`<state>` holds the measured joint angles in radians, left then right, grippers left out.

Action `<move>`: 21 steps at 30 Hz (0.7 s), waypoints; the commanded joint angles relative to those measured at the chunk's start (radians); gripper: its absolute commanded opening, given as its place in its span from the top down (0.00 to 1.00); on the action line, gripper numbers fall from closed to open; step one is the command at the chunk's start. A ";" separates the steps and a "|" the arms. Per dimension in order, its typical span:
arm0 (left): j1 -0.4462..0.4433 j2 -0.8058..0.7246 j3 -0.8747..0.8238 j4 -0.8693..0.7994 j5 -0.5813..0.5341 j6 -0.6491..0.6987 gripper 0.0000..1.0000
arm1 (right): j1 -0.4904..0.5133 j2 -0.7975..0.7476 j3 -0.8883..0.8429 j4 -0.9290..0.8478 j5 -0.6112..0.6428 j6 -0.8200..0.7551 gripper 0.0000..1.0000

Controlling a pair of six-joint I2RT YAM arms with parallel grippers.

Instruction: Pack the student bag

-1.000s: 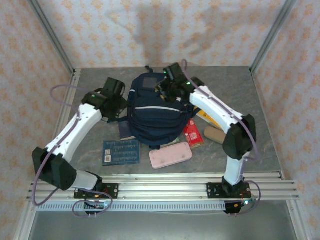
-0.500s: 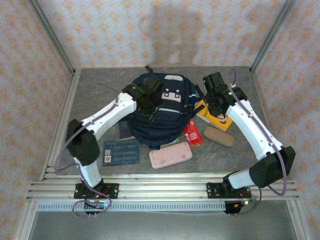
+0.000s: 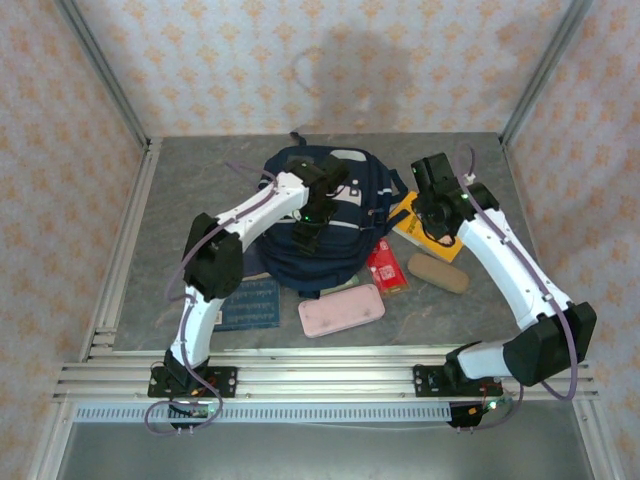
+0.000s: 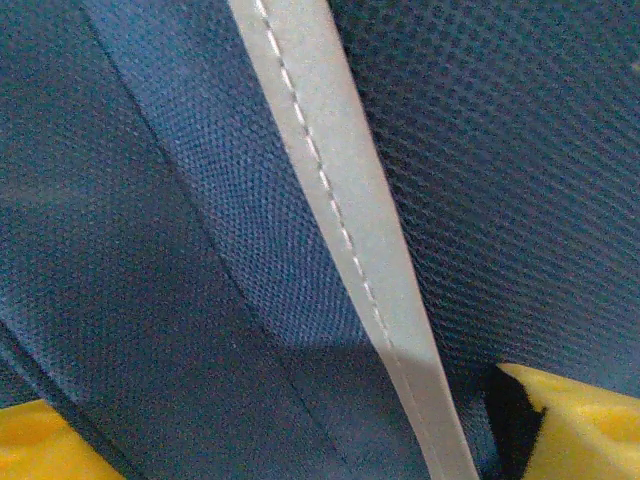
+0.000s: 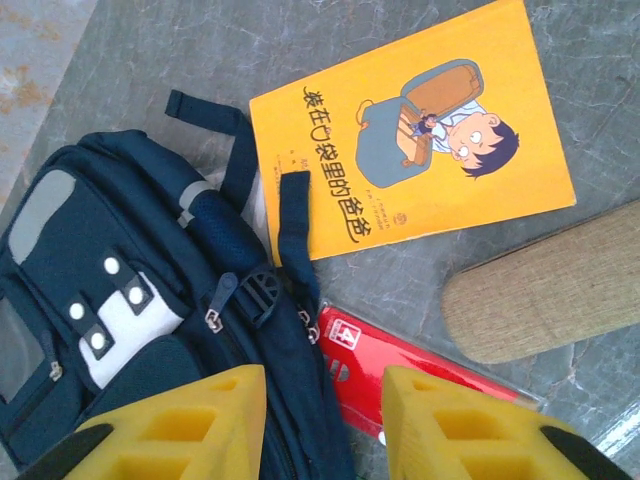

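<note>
left gripper (image 4: 285, 400): spread wide, yellow pads (image 4: 570, 420) at the two lower corners of the wrist view, close against navy mesh and a grey reflective stripe (image 4: 340, 230). clamped on nothing. from above, set over the middle of the student bag (image 3: 345, 250).

right gripper (image 5: 320, 390): partly apart, empty, hovering just off the bag's right edge, above a red packet (image 5: 400, 365). yellow book (image 5: 420, 130) beyond, tan pouch (image 5: 550, 290) beside.

bag: lying on the grey table (image 3: 190, 180), centre and toward the back, front pocket up, one strap end over the book's edge. pink case (image 3: 341, 310) and blue booklet (image 3: 245, 303) just in front.

handling, as a judgement: soft, floppy fabric, likely to sag and fold rather than lift as one piece. bulky, probably light while unfilled. mesh grippy, stripe likely slicker. best taken by a pinch of fabric at a zipper edge, by a zip pull (image 5: 213, 318), or by the top loop (image 3: 296, 137), not flat on a panel. risk of the opening collapsing shut, so one side to be held up while loading.
</note>
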<state>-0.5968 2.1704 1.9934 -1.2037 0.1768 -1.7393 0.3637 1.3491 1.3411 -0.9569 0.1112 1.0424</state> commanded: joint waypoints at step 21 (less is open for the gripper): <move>0.117 0.137 0.557 -0.418 -0.211 0.510 1.00 | -0.015 -0.033 -0.015 0.215 -0.221 -0.396 0.67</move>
<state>-0.5018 2.3405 2.4710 -1.4929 0.0624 -1.4368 0.3523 1.3392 1.3087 -0.8536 0.0135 0.8066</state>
